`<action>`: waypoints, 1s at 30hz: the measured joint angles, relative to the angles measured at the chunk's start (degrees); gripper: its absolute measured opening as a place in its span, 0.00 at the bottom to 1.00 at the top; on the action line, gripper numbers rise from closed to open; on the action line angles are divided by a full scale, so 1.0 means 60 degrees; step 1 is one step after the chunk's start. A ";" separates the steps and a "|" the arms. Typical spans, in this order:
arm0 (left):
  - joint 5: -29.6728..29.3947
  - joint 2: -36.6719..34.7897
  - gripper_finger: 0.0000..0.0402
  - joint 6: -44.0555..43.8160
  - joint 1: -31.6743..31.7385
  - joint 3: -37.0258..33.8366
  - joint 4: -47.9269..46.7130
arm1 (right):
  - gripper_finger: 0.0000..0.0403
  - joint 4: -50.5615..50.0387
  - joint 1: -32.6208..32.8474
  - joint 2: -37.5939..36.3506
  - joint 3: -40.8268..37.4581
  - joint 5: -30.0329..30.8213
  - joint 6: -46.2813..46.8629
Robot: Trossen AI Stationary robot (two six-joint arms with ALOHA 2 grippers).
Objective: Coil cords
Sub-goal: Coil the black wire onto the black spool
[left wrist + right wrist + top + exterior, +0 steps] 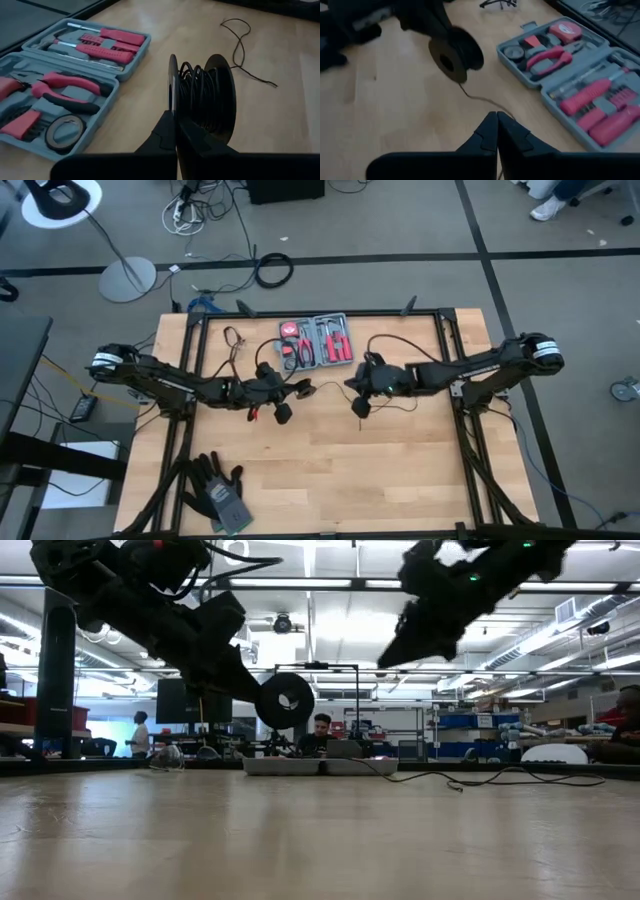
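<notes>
Cord (200, 95): a thin black wire, mostly wound on a black spool (220, 100) with two round flanges. The spool hangs above the table (330, 470) near its middle, at the tip of the left gripper (176, 120), whose jaws are closed on the near flange rim. A loose run of cord (485, 100) leaves the spool toward the right gripper (497, 116), whose jaws are closed; the thin strand passes below them and is not pinched there. More slack (395, 343) loops over the table behind the right arm; in the low view it lies flat on the far part of the table (480, 780).

Table: light wood, dark frame; the two arms reach in from opposite sides and meet near the middle, the grippers near each other but apart.

Tool case (318, 340): grey, opened flat, at the far edge just beyond the grippers. It holds red-handled pliers (65, 87), red screwdrivers (100, 42), a roll of tape (65, 131) and small red bits (625, 95).

Gloves (218, 490): dark pair at the near left corner, well apart from the rest.
</notes>
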 joint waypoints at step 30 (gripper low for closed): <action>0.0253 -0.0007 0.00 0.0091 -0.0300 -0.0007 0.1053 | 0.33 0.7322 -0.0677 0.4899 -0.2087 0.1162 -0.0172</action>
